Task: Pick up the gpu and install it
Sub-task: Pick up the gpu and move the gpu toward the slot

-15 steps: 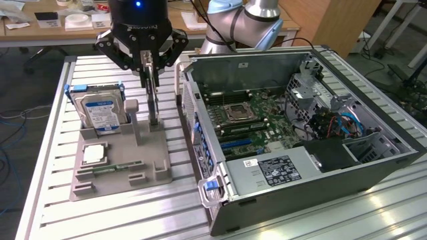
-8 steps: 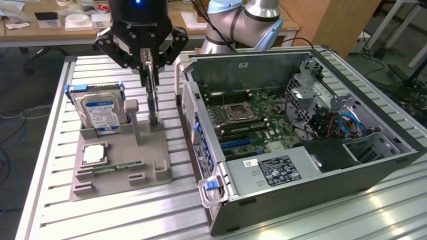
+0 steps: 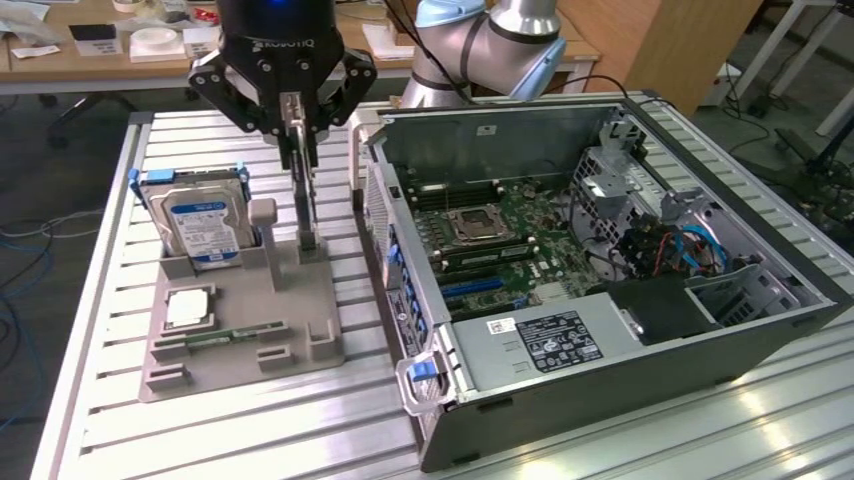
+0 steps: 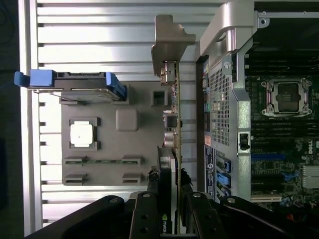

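Soft, even light from overhead fills the exterior view. The desk glares white at that view's lower right, and the walls of the case shade its inside. In the wrist view the desk slats burn out to white bands, the gpu sits in flat grey light, and the case interior goes dark, perhaps hiding detail.

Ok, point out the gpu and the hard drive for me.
gpu [image 4: 177,115], wrist view, on its slim board edge.
hard drive [image 3: 200,224], exterior view, on its blue-and-white label.
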Controlling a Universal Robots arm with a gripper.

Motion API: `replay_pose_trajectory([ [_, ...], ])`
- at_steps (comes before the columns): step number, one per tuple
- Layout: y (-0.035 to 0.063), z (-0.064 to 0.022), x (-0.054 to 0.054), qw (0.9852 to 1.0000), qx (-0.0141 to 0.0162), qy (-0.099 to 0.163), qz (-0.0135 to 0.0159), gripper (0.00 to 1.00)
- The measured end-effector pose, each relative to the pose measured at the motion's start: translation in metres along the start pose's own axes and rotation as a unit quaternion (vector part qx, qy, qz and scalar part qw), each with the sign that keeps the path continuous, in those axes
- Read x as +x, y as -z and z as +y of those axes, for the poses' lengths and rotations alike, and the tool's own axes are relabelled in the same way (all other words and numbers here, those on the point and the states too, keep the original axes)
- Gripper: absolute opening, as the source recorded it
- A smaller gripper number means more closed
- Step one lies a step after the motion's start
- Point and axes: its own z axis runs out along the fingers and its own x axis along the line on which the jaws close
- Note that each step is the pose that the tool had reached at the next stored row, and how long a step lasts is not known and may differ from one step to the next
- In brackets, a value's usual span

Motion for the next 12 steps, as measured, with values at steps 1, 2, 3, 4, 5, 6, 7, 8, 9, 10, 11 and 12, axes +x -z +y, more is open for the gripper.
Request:
replay_pose_trajectory([
  [1,0.0006,0.0001,0.0,1.0,0.0,0.0,0.0,0.27],
  [2,0.001,0.0001,0.0,1.0,-0.0001,0.0,-0.0001,0.27],
  [3,0.001,0.0001,0.0,1.0,-0.0001,0.0,-0.0001,0.27],
  [4,0.001,0.0001,0.0,1.0,-0.0001,0.0,-0.0001,0.27],
  [5,0.001,0.0001,0.0,1.0,-0.0001,0.0,-0.0001,0.27],
  [6,0.0011,0.0001,0.0,1.0,-0.0001,0.0,-0.0001,0.27],
  [7,0.0011,0.0001,0.0,1.0,0.0,0.0,0.0,0.27],
  [8,0.0011,0.0001,0.0,1.0,0.0,0.0,0.0,0.27],
  [9,0.0011,0.0001,0.0,1.0,0.0,0.0,0.0,0.27],
  [10,0.0011,0.0001,0.0,1.0,0.0,0.0,0.0,0.27],
  [11,0.0011,0.0001,0.0,1.0,0.0,0.0,0.0,0.27],
  [12,0.0011,0.0001,0.0,1.0,0.0,0.0,0.0,0.27],
])
